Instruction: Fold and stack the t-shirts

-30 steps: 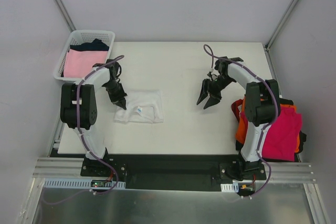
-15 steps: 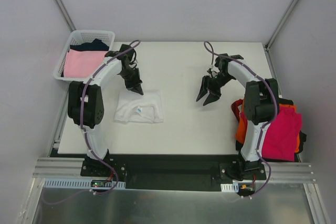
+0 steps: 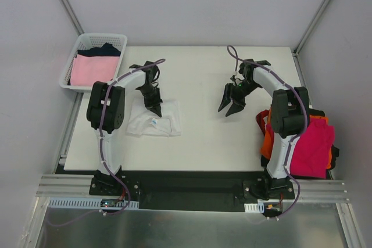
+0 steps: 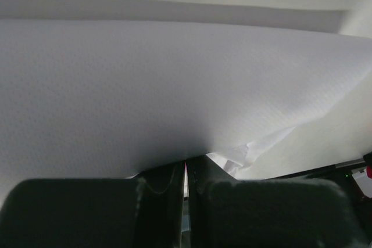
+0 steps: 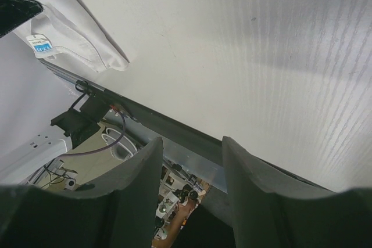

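The white t-shirt (image 3: 160, 124) lies folded flat left of centre on the surface (image 3: 215, 137) — work the left gripper (image 3: 155, 109), jaws pressed together at its middle, low and slow, and keep the right gripper (image 3: 228, 110), jaws spread and empty, still and away from it.

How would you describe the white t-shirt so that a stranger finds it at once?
On the white table's left half, under the left gripper, lies the white t-shirt. It is the only white shirt here, and it shows a small blue neck label.
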Controlling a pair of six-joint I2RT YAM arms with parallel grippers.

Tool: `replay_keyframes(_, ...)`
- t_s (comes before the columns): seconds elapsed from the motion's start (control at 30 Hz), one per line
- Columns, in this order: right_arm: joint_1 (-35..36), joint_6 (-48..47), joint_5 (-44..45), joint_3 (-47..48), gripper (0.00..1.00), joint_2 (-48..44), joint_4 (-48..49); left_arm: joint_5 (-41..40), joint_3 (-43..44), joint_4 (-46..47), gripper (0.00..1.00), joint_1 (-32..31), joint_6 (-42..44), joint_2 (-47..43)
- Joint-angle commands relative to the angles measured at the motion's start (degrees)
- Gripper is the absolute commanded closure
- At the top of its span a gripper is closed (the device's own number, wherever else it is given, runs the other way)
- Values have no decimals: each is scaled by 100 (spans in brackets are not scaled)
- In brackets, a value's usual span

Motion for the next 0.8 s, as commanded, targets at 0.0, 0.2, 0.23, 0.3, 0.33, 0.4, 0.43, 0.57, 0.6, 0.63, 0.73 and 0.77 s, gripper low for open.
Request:
replay_keyframes(0.0, -52, -91, -59, 150, 51, -34, -156, -257, -242, -84, 100, 185, 31, -20)
replay_keyframes(0.2, -52, -56, -86, 106, 52, -35, -77, -442, -585, -102, 100, 405, 110, -213)
replay_keyframes(0.23, -52, -56, -94, 88, 52, -35, -60, -468, -655, -119, 100, 458, 128, -274)
replay_keyframes(0.3, -52, -39, -112, 71, 52, -26, -51, -530, -735, -154, 100, 528, 172, -336)
replay_keyframes(0.33, -52, -56, -112, 71, 52, -34, -42, -547, -822, -163, 100, 616, 180, -406)
replay_keyframes(0.4, -52, -39, -112, 36, 52, -43, -24, -635, -919, -181, 100, 695, 189, -477)
replay_keyframes(0.43, -52, -47, -121, 18, 52, -52, -7, -670, -998, -181, 100, 783, 198, -538)
replay_keyframes(0.57, -52, -30, -138, -35, 52, -61, 20, -758, -1157, -207, 100, 950, 259, -661)
replay_keyframes(0.6, -52, -30, -138, -26, 52, -52, 28, -784, -1166, -207, 100, 968, 277, -696)
replay_keyframes(0.63, -52, -30, -138, -35, 52, -52, 28, -793, -1201, -207, 100, 985, 295, -705)
replay_keyframes(0.73, -52, -30, -147, -35, 52, -52, 28, -820, -1253, -207, 100, 1038, 347, -732)
replay_keyframes(0.77, -61, -30, -138, -35, 52, -52, 46, -820, -1262, -216, 100, 1038, 347, -732)
